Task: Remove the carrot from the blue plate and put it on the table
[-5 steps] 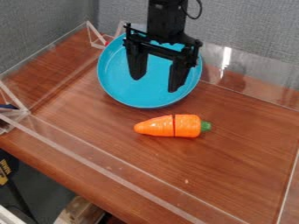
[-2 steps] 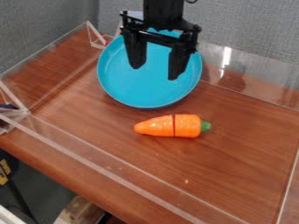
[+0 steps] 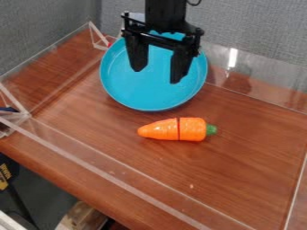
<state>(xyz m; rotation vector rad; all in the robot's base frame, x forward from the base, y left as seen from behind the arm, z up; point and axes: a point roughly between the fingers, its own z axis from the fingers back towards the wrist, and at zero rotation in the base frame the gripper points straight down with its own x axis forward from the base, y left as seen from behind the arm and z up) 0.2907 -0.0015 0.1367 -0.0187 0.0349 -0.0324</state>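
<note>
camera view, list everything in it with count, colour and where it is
plate: one, turquoise-blue, on the table toward the back
carrot: one, orange with a green top, on the table in front of the plate
table: one, reddish-brown, filling the middle and front
walls: low, clear, along the table's edges
backdrop: grey, behind the table
items at the left edge: dark and partly cut off, too unclear to name
arm: one, black, top centre
pincer: one, black, open above the plate
</note>
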